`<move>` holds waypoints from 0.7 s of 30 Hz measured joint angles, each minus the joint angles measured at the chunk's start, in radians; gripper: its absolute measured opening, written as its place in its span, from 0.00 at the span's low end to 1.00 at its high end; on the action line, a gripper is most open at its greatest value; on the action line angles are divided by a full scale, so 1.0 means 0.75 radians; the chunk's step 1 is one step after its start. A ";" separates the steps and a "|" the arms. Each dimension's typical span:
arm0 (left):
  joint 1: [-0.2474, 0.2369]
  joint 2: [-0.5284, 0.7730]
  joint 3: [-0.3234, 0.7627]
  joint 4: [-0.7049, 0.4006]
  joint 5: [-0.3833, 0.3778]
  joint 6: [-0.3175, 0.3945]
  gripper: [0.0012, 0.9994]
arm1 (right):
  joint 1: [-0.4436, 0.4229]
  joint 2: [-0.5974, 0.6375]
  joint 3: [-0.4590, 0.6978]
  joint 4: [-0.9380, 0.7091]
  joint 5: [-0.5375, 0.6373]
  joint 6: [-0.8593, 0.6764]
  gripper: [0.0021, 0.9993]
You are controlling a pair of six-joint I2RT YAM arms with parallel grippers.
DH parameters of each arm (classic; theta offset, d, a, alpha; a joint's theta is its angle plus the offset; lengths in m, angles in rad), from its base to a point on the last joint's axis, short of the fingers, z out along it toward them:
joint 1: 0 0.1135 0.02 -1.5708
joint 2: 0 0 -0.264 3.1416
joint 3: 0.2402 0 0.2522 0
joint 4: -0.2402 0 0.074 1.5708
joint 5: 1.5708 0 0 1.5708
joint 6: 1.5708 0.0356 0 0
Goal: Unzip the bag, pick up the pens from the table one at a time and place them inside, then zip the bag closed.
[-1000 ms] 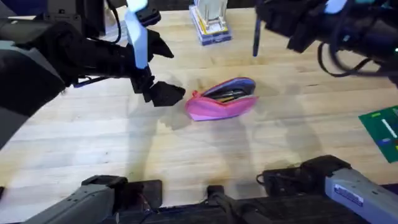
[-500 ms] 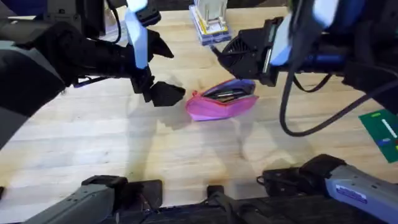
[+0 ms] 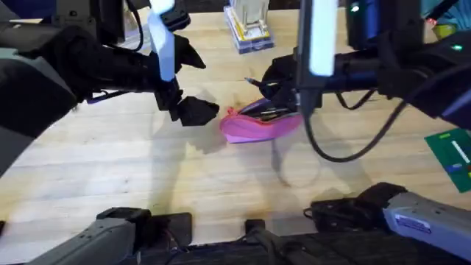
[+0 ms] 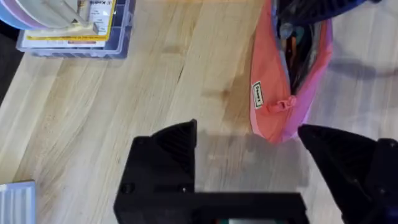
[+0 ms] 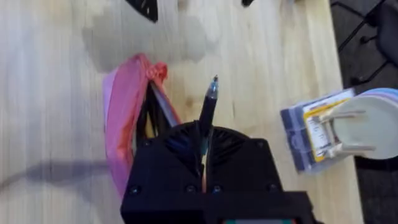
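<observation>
The pink bag lies unzipped at mid table, with dark pens showing inside its mouth. My right gripper hovers just above the bag's open top, shut on a black pen that sticks out past its fingertips over the bare table behind the bag. My left gripper hovers at the bag's left end, open, with nothing between its fingers. The bag's pink pull lies just beyond them.
A clear plastic box with a white holder stands at the back centre, also seen as a box near the right gripper. A green board lies at the right edge. Bare wooden table spreads in front of the bag.
My right arm has swung in from the back right with the pen and come down over the open bag. The left arm and the bag have stayed put.
</observation>
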 joint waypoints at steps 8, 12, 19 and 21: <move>0.000 0.000 0.000 0.000 0.000 0.000 0.99 | 0.031 0.055 0.000 -0.190 0.091 -0.093 0.03; 0.000 0.000 0.000 0.000 0.000 0.000 0.99 | 0.043 0.063 0.000 -0.204 0.170 -0.155 0.03; 0.000 0.000 0.000 0.000 0.000 0.000 0.99 | 0.043 0.179 0.003 -0.203 0.242 -0.209 0.03; 0.000 0.000 0.000 0.000 0.000 0.000 0.99 | 0.043 0.206 0.003 -0.203 0.250 -0.220 0.03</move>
